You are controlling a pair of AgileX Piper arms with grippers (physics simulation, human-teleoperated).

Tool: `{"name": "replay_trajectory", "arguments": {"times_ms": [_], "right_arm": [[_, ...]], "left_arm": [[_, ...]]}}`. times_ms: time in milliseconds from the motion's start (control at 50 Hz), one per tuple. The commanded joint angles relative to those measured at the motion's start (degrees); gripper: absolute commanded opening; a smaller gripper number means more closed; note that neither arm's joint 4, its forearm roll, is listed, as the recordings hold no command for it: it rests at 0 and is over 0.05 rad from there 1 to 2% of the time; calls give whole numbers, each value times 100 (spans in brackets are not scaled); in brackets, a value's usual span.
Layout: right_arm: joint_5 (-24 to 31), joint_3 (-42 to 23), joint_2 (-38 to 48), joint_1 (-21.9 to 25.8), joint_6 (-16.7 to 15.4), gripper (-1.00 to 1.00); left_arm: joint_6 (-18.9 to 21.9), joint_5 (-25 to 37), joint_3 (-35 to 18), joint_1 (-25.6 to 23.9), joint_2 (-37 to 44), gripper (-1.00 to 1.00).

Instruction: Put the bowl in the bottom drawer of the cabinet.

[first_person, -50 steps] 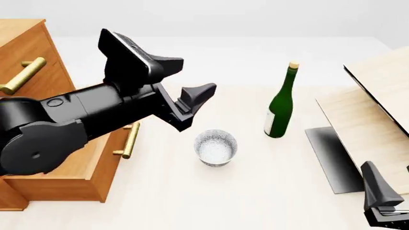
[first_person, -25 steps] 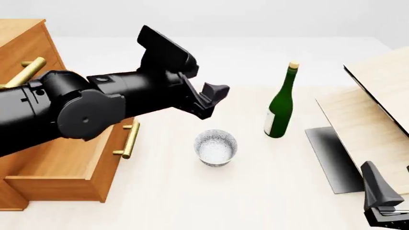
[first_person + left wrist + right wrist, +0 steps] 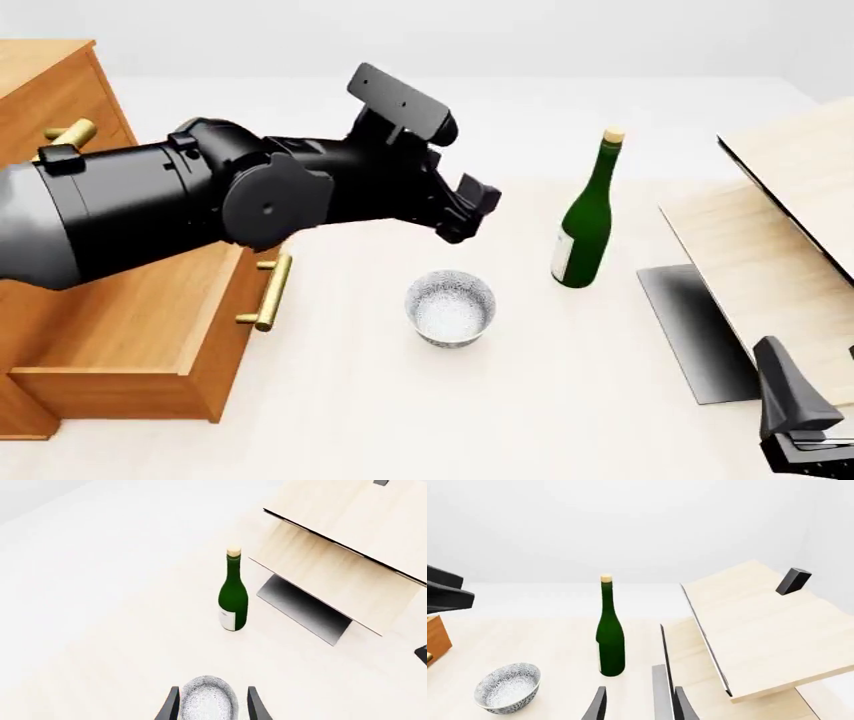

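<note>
A simulated tabletop scene is rendered: pale table [image 3: 534,400], wooden cabinet [image 3: 54,90], blank white backdrop.

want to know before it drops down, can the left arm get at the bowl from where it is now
Probably yes. The left gripper hangs open above the bowl, nothing lies between them, and the bottle stands off to the side.

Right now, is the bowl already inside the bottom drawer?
No, in the front view the bowl stands on the table, to the right of the open bottom drawer and apart from it.
</note>
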Motion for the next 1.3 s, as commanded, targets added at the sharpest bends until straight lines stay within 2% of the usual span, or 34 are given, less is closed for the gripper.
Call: {"name": "replay_trajectory", "arguments": {"times_ms": [20,180,300,580,680,1160,1240,1260,1300], "right_arm": [[0,0,0,0,-4,100],[0,0,0,0,0,100],[0,0,0,1,-1,100],[0,0,0,0,0,100],[0,0,0,0,0,100],[0,0,0,0,2,100],[0,0,0,0,0,100],[0,0,0,0,1,100],[0,0,0,0,2,100]], "left_arm": [[-47,369,-481,81,440,100],[-387,465,-580,-10,710,100],[-477,705,-837,8,907,100],[-612,940,-968,-51,1186,100],[-808,827,-879,-55,1253,100],[-950,923,-982,-65,1586,100],[-1033,884,-1039,-8,1722,100],[-1295,709,-941,-55,1968,100],[-1301,707,-942,-53,1976,100]]}}
